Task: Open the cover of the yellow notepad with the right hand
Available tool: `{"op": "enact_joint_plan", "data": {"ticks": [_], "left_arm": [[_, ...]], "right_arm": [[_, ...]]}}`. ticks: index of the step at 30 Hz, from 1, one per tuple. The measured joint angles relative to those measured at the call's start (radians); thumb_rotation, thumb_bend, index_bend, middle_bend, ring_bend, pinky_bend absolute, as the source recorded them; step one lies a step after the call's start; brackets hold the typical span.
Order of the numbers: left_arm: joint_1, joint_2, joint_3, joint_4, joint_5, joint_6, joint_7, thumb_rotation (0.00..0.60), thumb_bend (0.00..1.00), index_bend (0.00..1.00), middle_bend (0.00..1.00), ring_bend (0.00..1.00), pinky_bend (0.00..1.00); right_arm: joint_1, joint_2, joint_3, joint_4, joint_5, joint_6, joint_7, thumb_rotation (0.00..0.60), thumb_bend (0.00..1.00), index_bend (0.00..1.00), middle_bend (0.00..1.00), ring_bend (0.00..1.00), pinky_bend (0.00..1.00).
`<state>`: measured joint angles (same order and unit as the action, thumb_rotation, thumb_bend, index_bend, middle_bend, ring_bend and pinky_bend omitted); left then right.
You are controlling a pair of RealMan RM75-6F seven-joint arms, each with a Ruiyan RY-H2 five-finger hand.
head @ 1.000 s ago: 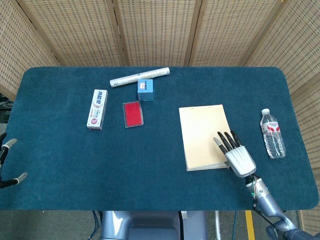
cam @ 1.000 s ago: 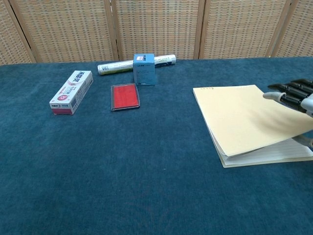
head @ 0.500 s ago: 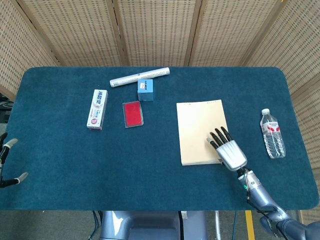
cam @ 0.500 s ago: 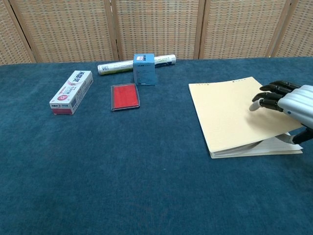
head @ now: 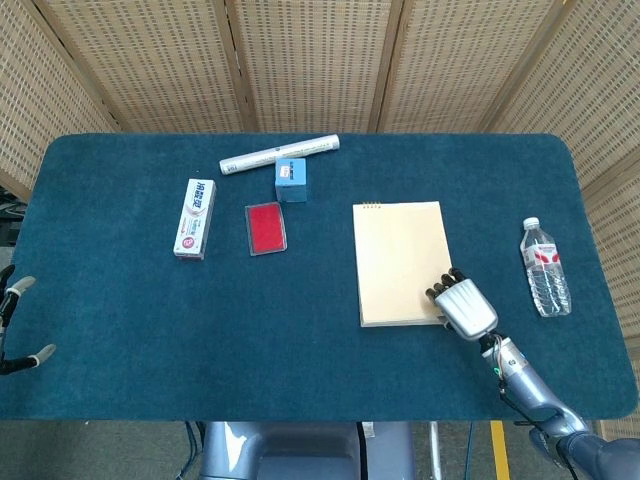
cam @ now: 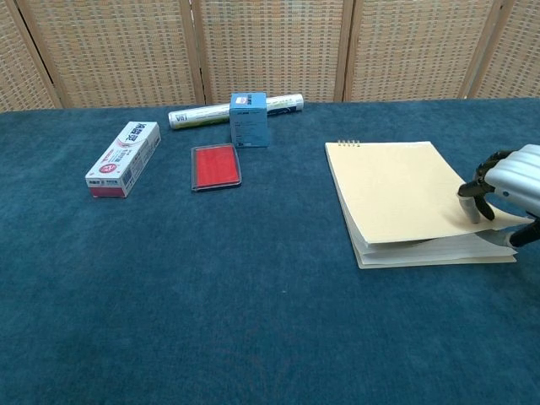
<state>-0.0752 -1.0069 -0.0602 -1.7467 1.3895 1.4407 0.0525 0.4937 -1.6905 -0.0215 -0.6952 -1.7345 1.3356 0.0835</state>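
The yellow notepad (head: 400, 262) (cam: 396, 192) lies right of the table's middle, its spiral edge at the far end. My right hand (head: 463, 308) (cam: 509, 179) is at its near right corner. The fingers curl down onto the cover and the thumb shows under the cover's edge, so the corner is pinched. That corner is raised slightly off the pages. My left hand (head: 18, 325) shows only at the lower left edge of the head view, off the table, fingers apart and holding nothing.
A water bottle (head: 545, 266) lies right of the notepad. On the left half are a toothpaste box (head: 196, 217) (cam: 124, 158), a red flat case (head: 266, 227) (cam: 216, 165), a blue box (head: 291, 179) (cam: 249, 119) and a white tube (head: 279, 154) (cam: 202, 113).
The cover, lifted well off the pages a second ago, has come down nearly flat. The right hand's fingers went from stretched over the cover to curled at its corner. The notepad shifted slightly left.
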Motion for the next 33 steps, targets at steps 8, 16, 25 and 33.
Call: {"op": "enact_joint_plan", "data": {"ticks": [8,16,25,33], "left_arm": [[-0.003,-0.003,0.001,-0.003,-0.003,-0.004,0.010,0.600,0.00,0.00,0.00,0.00,0.00],[-0.002,-0.002,0.003,-0.004,-0.001,-0.003,0.009,0.600,0.00,0.00,0.00,0.00,0.00],[-0.002,-0.002,0.004,-0.004,0.000,-0.004,0.007,0.600,0.00,0.00,0.00,0.00,0.00],[-0.002,-0.004,0.004,-0.006,0.000,-0.002,0.014,0.600,0.00,0.00,0.00,0.00,0.00]], "right_arm": [[-0.005,-0.013,-0.022,0.068,-0.012,0.050,0.122,0.600,0.93,0.65,0.62,0.43,0.46],[-0.017,-0.005,-0.039,0.063,-0.015,0.086,0.195,0.600,1.00,0.65,0.62,0.44,0.50],[-0.031,0.068,-0.094,-0.023,-0.065,0.140,0.221,0.600,1.00,0.65,0.62,0.44,0.50],[-0.050,0.139,-0.151,-0.105,-0.138,0.223,0.208,0.600,1.00,0.65,0.62,0.44,0.50]]}}
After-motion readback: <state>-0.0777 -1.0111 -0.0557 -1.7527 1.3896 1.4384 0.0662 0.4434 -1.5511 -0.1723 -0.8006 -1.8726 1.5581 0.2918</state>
